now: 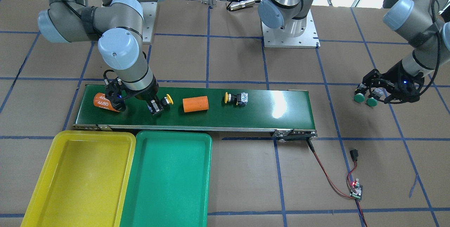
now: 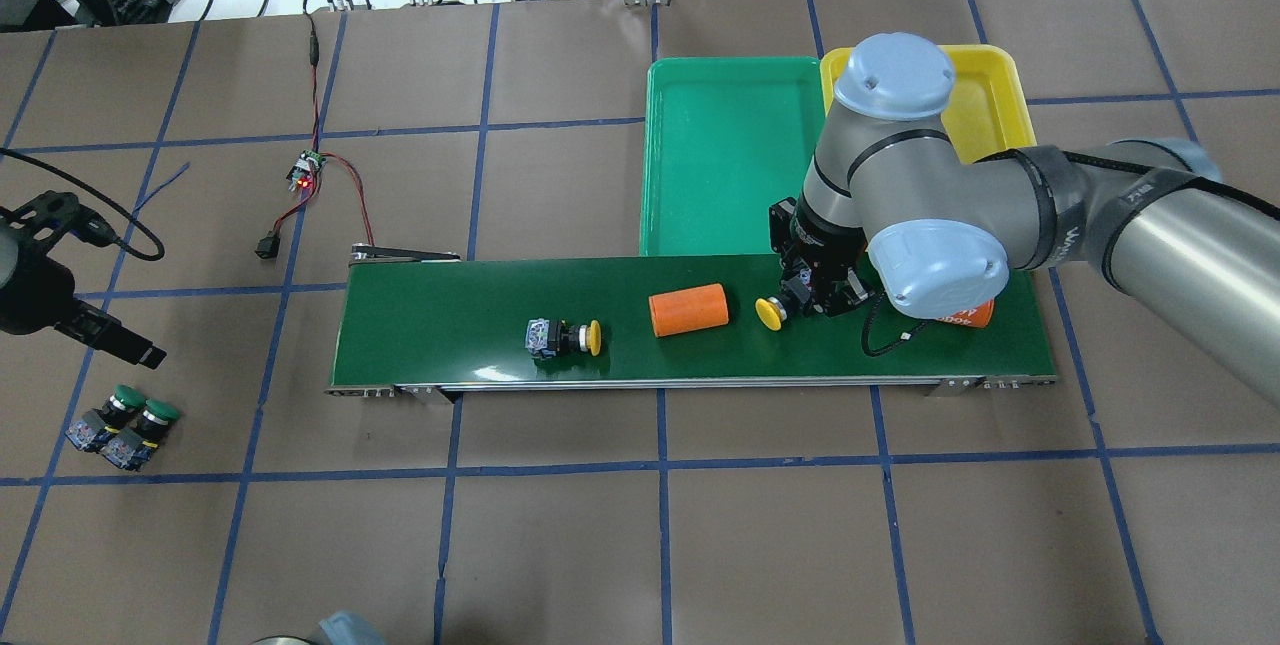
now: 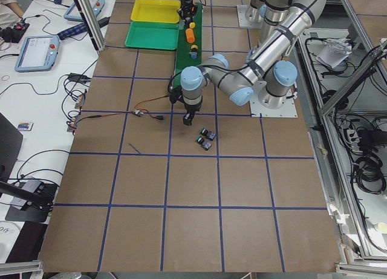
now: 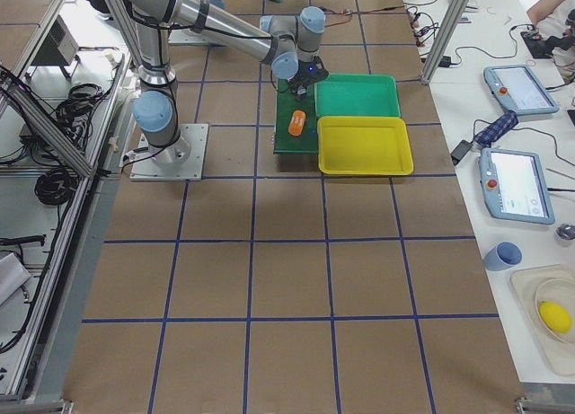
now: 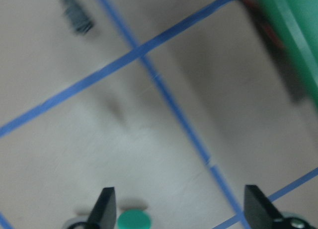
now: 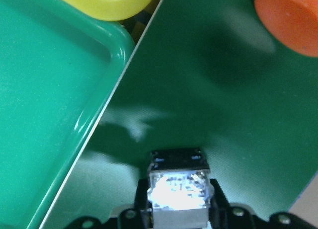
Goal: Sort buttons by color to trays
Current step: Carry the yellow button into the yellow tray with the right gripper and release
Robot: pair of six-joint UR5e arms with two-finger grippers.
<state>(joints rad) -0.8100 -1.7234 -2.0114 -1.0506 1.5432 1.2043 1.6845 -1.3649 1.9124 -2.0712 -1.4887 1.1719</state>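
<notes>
Right tool [image 1: 158, 106] seems clamped on the black body of one yellow button [image 1: 169, 99], low on the conveyor belt [image 1: 267, 114]; step in hand is the pick, I think; next move: lift & carry it to the yellow tray [image 1: 52, 146], not the green tray [image 1: 209, 156] beside it; Left tool [image 5: 179, 211] stands apart, over 2 green buttons [image 2: 158, 412] on the counter [image 2: 600, 545].

The right gripper [image 4: 310, 76] hung low over the dark-green belt [image 4: 291, 143], its jaws too small to read. Just beside it, on the side away from the arm's base, sat the green tray [image 4: 357, 97]. The yellow tray [image 4: 364, 146] lay against that tray's edge, farther from the gripper and toward the camera. An orange cylinder [image 4: 296, 122] lay on the belt near the gripper, also on its camera side.
</notes>
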